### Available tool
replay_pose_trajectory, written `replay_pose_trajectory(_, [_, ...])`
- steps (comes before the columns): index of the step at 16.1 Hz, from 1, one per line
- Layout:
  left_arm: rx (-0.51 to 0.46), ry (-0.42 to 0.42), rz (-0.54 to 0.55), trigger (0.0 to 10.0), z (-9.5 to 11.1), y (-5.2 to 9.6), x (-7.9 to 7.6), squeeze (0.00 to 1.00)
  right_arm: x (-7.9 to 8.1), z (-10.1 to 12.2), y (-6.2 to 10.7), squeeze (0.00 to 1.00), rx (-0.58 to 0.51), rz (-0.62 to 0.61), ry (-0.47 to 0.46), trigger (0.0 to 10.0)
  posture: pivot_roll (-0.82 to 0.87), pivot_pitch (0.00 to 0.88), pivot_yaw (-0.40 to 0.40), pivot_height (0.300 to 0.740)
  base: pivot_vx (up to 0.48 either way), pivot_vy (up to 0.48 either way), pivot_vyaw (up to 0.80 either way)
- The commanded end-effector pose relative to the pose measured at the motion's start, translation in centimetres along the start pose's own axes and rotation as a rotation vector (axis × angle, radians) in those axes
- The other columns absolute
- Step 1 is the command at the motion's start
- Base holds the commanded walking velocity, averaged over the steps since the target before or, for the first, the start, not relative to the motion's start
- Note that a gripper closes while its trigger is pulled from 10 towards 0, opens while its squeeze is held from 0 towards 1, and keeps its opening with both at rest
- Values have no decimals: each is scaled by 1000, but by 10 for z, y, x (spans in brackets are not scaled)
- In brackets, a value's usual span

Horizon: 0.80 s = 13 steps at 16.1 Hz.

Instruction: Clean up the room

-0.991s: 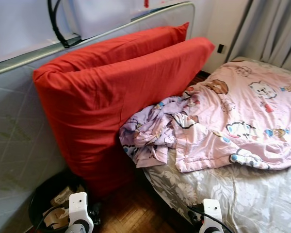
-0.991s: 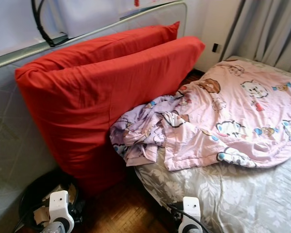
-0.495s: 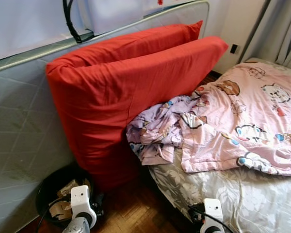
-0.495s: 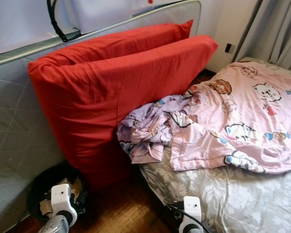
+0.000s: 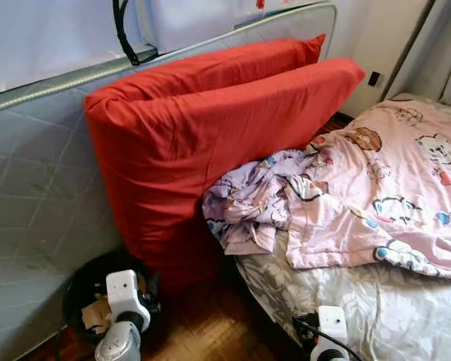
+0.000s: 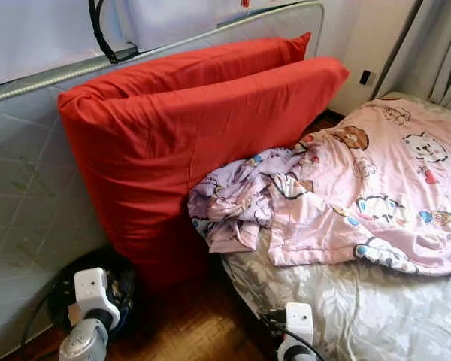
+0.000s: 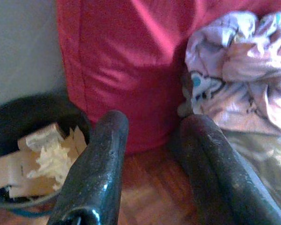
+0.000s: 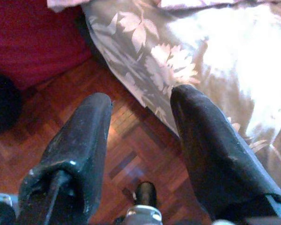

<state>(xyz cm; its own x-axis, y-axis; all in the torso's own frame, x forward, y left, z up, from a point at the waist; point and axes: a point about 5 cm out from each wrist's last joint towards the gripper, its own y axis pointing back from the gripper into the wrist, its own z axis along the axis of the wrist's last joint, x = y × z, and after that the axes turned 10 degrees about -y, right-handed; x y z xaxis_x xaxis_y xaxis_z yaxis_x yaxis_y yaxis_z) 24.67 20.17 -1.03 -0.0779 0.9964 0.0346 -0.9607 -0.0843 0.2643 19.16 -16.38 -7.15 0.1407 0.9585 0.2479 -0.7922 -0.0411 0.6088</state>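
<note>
Wood floor (image 5: 210,331) runs beside the bed (image 5: 376,316). Red cushions (image 5: 210,150) lean on a mattress (image 5: 30,195); crumpled pink quilt (image 5: 376,195) on bed. Bin (image 7: 18,122) holds paper scraps. Left hand (image 7: 152,164) and right hand (image 8: 140,140): fingers apart, empty, low over the floor.

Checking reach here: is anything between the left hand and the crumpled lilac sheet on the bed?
Nothing visible. The left hand, open, looks over bare floor at the sheet, beside the red cushion.

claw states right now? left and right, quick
Left claw: open, holding nothing, over the wood floor near the black bin.
Right claw: open, holding nothing, above the floor beside the bed edge.
</note>
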Motion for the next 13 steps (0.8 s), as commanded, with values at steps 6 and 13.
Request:
replay_pose_trajectory(6, [-114, -35, -5, 10000, 20, 6, 0, 0, 16, 88, -19, 0, -365, 61, 15, 10000, 15, 55, 1, 740, 0, 0, 0])
replay_pose_trajectory(13, [-169, -57, -13, 10000, 34, 14, -1, 0, 23, 116, -19, 0, -483, 95, 9, 10000, 19, 31, -9, 740, 0, 0, 0])
